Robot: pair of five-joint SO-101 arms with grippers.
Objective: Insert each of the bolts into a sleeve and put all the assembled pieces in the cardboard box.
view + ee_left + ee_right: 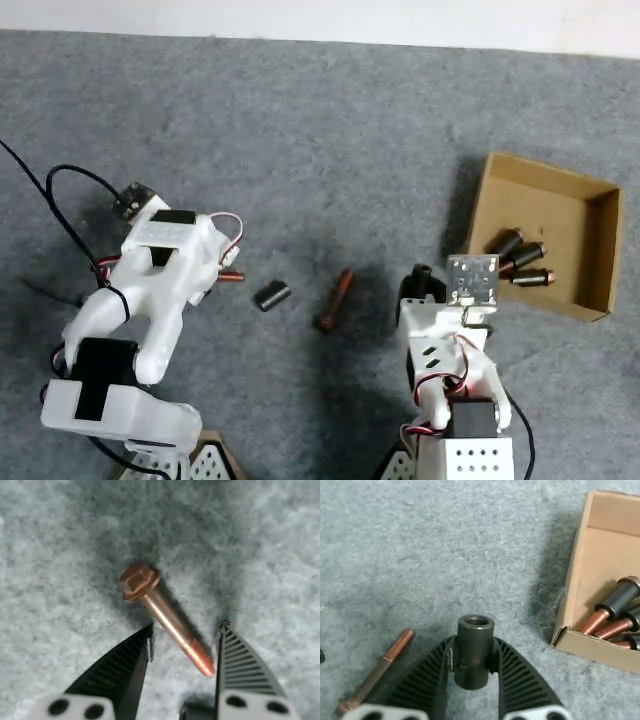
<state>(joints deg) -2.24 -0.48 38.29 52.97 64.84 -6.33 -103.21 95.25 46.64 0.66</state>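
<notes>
A copper bolt lies on the grey carpet, its threaded end between the open fingers of my left gripper. In the high view that bolt peeks out beside the left arm. My right gripper is shut on a black sleeve, held upright with its bore showing; the same sleeve sits at the right arm's tip. A second bolt and a loose black sleeve lie between the arms. The cardboard box holds three assembled pieces.
Grey carpet covers the whole table, with open room at the back and middle. Black cables trail by the left arm. The box stands just right of the right arm.
</notes>
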